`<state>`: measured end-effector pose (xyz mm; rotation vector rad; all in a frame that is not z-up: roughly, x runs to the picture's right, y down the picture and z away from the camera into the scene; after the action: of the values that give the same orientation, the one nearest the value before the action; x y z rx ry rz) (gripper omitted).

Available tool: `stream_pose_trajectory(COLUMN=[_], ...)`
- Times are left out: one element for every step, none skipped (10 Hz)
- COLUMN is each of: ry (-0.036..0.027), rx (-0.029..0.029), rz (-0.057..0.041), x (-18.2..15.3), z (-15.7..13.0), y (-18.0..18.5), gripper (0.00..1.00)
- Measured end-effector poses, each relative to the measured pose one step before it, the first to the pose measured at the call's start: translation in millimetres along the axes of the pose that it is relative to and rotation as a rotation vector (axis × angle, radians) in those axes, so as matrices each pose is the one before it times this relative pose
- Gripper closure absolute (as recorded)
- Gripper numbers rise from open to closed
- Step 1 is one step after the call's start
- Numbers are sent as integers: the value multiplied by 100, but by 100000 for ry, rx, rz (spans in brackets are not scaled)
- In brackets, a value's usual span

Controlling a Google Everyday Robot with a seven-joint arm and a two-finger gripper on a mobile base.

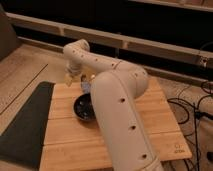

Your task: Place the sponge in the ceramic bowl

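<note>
The ceramic bowl [83,108], dark and glossy, sits on the wooden table [65,145]; the robot's white forearm hides its right side. The arm reaches back over the table, and its gripper [75,80] hangs just behind the bowl, near the table's far edge. At the gripper's end shows a small pale yellow piece [69,79] that may be the sponge; whether it is held cannot be told. A bluish bit [86,88] peeks out between gripper and bowl.
A dark mat [25,125] lies on the floor left of the table. Cables [196,111] trail on the floor to the right. A low wall with rails [125,40] runs behind the table. The arm's bulk covers the table's middle.
</note>
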<state>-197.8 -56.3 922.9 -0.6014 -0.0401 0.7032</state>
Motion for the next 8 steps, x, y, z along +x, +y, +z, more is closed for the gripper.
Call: stream_pose_trajectory(ry=[2322, 2331, 2087, 1911, 2601, 2486, 2475, 3219], rx=[337, 282, 63, -98, -822, -845, -540, 151], rz=[1126, 1435, 1802, 1729, 2422, 1931, 1512, 1898], x=[99, 109, 115, 75, 239, 353, 393, 472], z=[1008, 986, 853, 706, 955, 764, 592, 521], y=[-570, -569, -384, -251, -151, -22, -37, -222], gripper=[35, 35, 35, 35, 35, 35, 35, 35])
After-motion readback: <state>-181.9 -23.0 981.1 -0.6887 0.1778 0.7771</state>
